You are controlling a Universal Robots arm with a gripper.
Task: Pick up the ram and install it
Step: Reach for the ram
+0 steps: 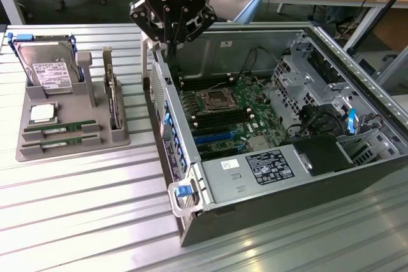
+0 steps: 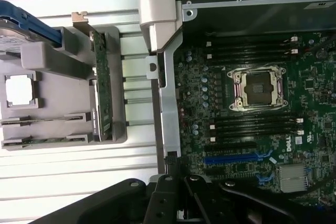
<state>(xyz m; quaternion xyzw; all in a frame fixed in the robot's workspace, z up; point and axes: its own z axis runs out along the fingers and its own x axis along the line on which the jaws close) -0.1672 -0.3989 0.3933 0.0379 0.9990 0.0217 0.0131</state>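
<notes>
Gripper pinched together, empty, over case wall; both ram sticks unpicked in tray beside it, DIMM slots beneath empty, nothing installed

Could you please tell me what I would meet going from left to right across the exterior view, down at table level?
ram sticks in the grey tray → upright card with a metal bracket → empty processor socket → drive cage
</notes>
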